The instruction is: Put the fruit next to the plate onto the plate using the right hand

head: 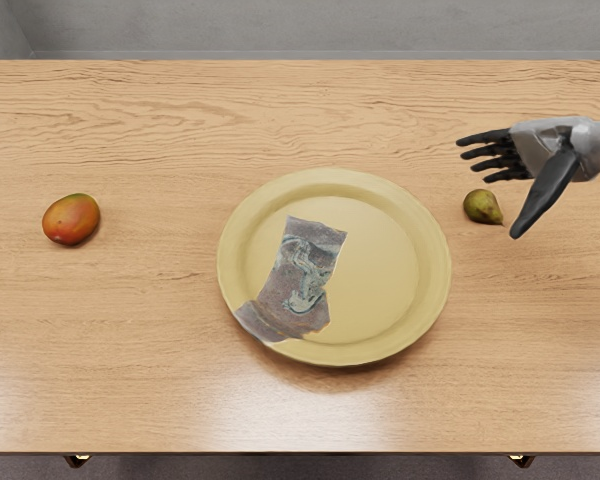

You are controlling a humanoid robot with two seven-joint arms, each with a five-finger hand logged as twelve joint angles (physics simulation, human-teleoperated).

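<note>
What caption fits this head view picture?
Open right robot hand hovers by a pear beside the yellow plate; a mango lies far left.

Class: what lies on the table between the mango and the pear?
The yellow plate, carrying a crumpled grey object, lies between mango and pear, seen in head view.

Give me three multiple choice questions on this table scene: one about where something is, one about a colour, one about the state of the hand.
1. Where is the small green pear?
A. on the plate
B. on the table, right of the plate
C. left of the plate

2. What colour is the plate?
A. pale yellow
B. blue
C. white

3. How is the right hand?
A. open, holding nothing
B. shut on the pear
C. curled into a fist

Answers: 1 B, the pear lies on bare wood beyond the plate's right rim. 2 A, rim and inside are both yellow. 3 A, its fingers are spread and clear of the pear.
</note>
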